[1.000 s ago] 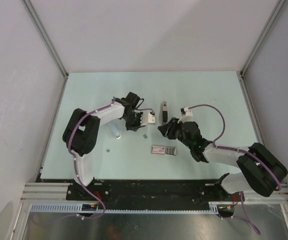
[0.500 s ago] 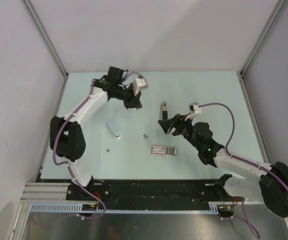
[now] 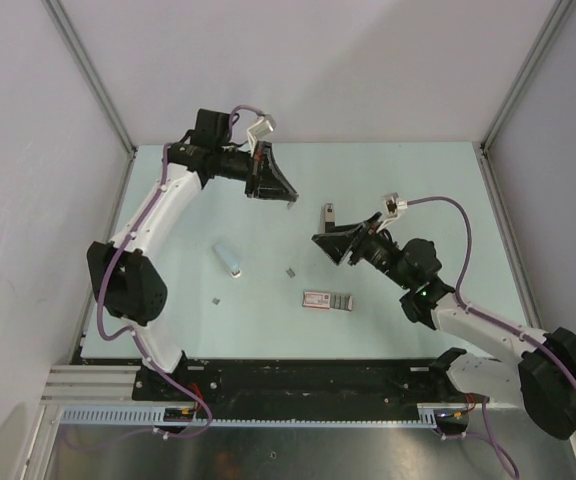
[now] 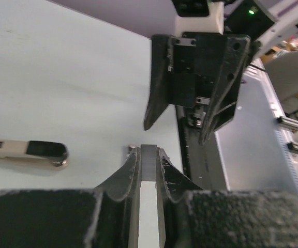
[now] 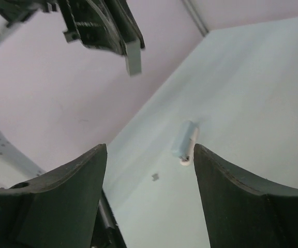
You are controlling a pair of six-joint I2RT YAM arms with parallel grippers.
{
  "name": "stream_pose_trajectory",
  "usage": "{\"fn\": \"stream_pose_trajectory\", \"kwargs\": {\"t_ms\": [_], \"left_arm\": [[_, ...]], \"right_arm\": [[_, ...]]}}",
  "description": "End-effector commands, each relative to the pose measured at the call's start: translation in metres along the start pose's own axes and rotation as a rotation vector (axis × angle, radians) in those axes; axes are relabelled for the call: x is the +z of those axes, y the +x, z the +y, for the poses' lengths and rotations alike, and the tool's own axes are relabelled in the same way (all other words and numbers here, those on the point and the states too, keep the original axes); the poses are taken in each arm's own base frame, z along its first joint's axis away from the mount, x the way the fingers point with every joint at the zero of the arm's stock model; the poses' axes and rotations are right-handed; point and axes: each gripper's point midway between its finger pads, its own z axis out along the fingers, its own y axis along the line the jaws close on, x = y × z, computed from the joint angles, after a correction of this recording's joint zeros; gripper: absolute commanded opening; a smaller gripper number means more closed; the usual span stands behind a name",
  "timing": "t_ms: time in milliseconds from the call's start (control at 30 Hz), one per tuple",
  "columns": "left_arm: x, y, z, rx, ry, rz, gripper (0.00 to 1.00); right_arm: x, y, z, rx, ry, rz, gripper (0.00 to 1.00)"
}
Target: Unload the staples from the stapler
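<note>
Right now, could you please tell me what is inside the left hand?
A flat grey strip, likely staples, is pinched in the left hand, its end poking out past the fingertips. The fingers cover the rest, so its full length cannot be seen.

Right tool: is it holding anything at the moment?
No, the right tool stands open in its wrist view, with only the table and a pale blue bar lying on it seen in the gap.

Stapler [image 3: 328, 215] behind box [image 3: 326, 300]; staples [image 3: 290, 271] perhaps left.
</note>
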Motion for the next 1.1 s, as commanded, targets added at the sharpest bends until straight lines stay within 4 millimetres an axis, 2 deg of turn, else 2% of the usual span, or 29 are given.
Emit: {"fn": "stream_pose_trajectory", "kwargs": {"t_ms": [0,167,333,700,1067], "left_arm": [[0.009,-0.012,-0.058,-0.044,0.176,-0.015,0.04],[0.016,-0.010,-0.071,-0.046,0.223,-0.006,0.04],[0.017,-0.009,-0.079,-0.045,0.243,-0.005,0.04],[0.019,-0.007,-0.088,-0.041,0.253,0.003,0.04],[0.022,-0.006,-0.089,-0.037,0.242,0.010,0.04]], "right_arm": [[0.011,-0.043,0.053,0.025,-0.218,-0.092,0.72],[0.018,-0.052,0.065,0.056,-0.284,-0.107,0.70],[0.022,-0.055,0.066,0.067,-0.296,-0.120,0.67],[0.035,-0.045,0.069,0.057,-0.300,-0.101,0.60],[0.044,-0.049,0.070,0.061,-0.307,-0.120,0.44]]}}
